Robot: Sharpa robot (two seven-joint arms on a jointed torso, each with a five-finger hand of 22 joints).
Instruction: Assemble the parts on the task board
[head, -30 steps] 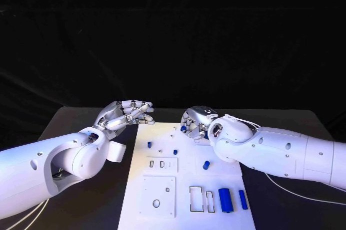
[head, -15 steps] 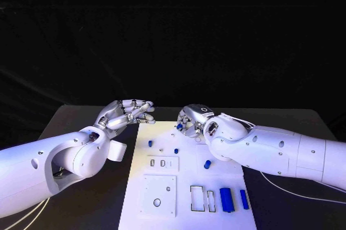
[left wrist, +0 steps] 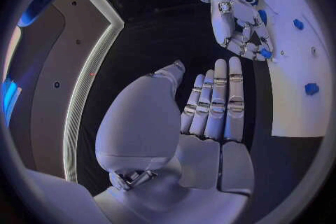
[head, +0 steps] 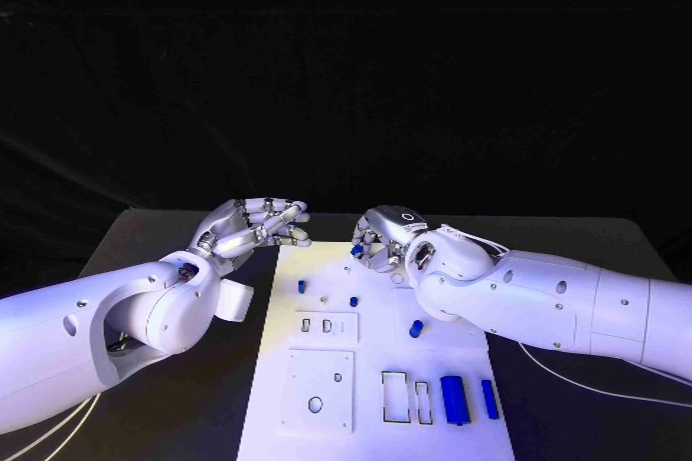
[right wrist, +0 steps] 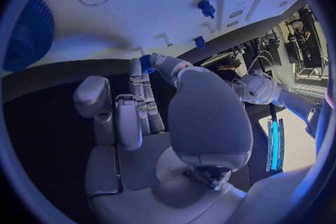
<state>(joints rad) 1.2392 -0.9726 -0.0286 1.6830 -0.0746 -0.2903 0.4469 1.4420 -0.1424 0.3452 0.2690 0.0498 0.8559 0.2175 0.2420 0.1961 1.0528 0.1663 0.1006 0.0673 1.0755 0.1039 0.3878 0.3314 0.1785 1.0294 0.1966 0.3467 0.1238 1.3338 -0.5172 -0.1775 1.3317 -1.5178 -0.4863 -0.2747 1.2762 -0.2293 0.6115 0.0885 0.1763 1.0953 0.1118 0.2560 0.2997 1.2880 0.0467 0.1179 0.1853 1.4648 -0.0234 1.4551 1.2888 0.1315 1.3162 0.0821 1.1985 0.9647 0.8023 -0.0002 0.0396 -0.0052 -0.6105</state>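
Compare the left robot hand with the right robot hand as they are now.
The left robot hand hovers off the task board, beside its far left corner, holding nothing, fingers straight and side by side. The right robot hand is over the board's far end, pinching a small blue part at its fingertips. Both are silver, on white arms.

Lab — black-draped table (head: 173, 241), equipment racks (right wrist: 302, 39)

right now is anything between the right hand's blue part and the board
Nothing visible. The right hand pinches a small blue part at its fingertips over the far end of the board. The left hand hangs off the board's left edge, holding nothing. The other blue parts lie nearer the robot.
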